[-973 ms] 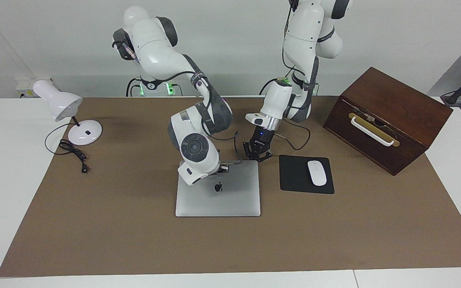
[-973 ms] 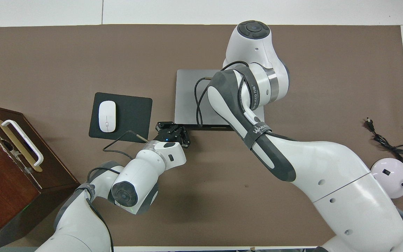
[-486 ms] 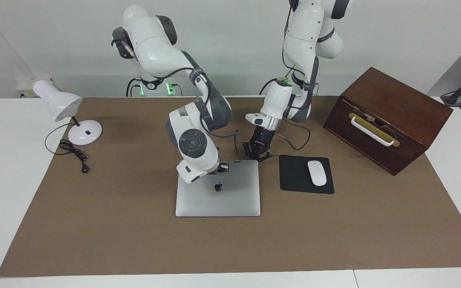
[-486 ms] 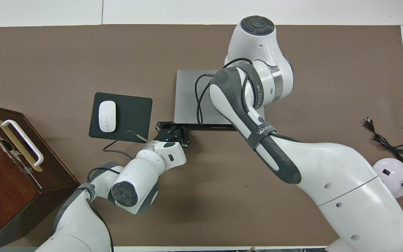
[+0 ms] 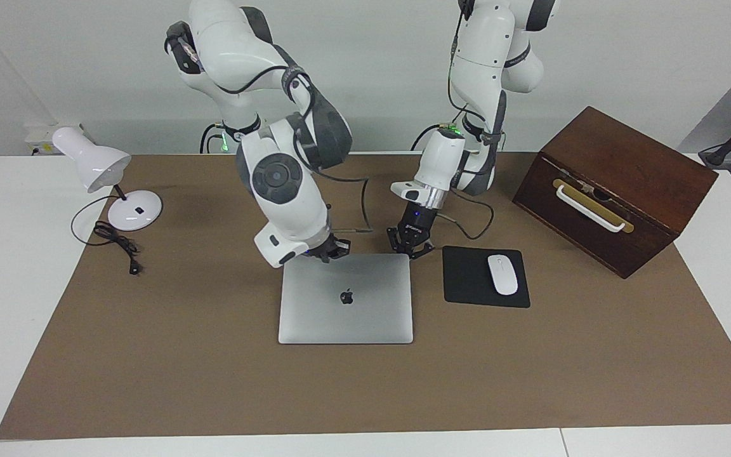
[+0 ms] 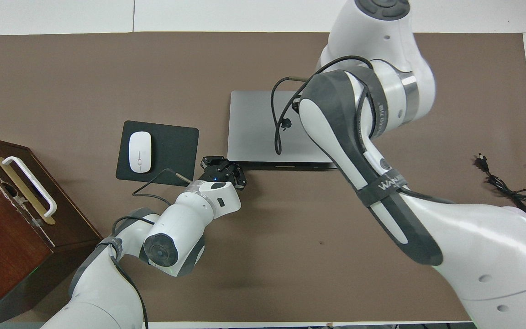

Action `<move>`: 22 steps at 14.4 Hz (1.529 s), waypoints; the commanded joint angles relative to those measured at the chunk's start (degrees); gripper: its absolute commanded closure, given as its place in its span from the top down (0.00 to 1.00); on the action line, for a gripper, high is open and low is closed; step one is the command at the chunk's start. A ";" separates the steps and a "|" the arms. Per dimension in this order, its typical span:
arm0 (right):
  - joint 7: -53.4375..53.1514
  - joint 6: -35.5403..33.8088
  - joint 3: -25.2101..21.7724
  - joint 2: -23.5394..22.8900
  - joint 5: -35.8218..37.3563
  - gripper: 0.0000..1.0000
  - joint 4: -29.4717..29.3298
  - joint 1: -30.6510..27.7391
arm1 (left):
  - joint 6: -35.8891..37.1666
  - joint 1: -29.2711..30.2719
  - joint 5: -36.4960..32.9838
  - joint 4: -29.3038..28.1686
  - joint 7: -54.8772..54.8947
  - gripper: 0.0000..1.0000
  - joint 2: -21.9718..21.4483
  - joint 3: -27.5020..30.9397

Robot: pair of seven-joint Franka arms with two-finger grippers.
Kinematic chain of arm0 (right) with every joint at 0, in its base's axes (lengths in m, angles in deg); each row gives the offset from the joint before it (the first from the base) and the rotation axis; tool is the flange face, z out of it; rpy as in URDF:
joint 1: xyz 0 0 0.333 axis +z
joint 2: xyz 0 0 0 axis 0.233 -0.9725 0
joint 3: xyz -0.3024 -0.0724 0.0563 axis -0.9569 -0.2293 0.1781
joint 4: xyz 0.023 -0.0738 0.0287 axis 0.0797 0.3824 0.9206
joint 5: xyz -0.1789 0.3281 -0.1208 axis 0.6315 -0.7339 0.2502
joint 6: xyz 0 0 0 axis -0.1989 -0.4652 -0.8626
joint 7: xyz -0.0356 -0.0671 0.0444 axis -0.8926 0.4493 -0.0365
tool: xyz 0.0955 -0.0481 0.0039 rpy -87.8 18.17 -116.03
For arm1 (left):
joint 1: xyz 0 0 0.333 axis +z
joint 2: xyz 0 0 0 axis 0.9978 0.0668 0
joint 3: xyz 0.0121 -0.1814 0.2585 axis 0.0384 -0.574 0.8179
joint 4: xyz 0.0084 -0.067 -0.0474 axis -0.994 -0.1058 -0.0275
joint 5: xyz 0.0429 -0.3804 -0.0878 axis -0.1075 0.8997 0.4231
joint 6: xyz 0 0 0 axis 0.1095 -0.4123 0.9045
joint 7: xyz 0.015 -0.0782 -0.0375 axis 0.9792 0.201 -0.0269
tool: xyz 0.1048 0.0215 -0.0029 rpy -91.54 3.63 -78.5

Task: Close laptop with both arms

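You have the thin silver-grey metal laptop (image 5: 346,298) lying flat and shut on the brown table mat (image 5: 213,381), its apple logo facing up, about midway between the two arms' ends of the table. The left gripper (image 5: 409,249) sits at the laptop's corner nearest the robots on the left arm's side, fingertips pinched together and empty. The right gripper (image 5: 329,250) hangs well above the laptop's lid, toward the right arm's side; you can see its fingers drawn together too, holding nothing. From overhead, the right arm's bulky white forearm covers much of the lid.

Beside the laptop, toward the left arm's end, lies a flat black rectangular mouse pad (image 5: 470,279) with a white oval mouse (image 5: 502,274) on it. Near it stands a dark brown wooden box (image 5: 616,184) with a white handle. Toward the right arm's end, well apart from the laptop, stands a white desk lamp (image 5: 105,174) with its black cord (image 5: 115,244) trailing on the mat.
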 commanded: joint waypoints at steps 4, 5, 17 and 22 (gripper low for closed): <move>19.18 -3.16 -0.36 10.74 7.68 0.81 0.09 -5.86 | 12.57 2.73 0.29 0.58 0.72 0.00 -3.97 0.91; 22.87 -4.39 -0.36 12.84 9.60 1.00 0.09 -6.39 | 15.48 2.82 0.37 0.58 0.72 0.00 -5.82 0.91; 42.15 -1.61 0.51 26.73 18.15 1.00 5.50 -13.23 | 56.50 11.25 0.46 13.12 0.72 0.00 -18.76 1.34; 34.44 4.30 -0.17 34.83 9.54 1.00 25.47 -19.66 | 68.49 16.53 0.55 20.79 0.45 0.99 -19.19 1.34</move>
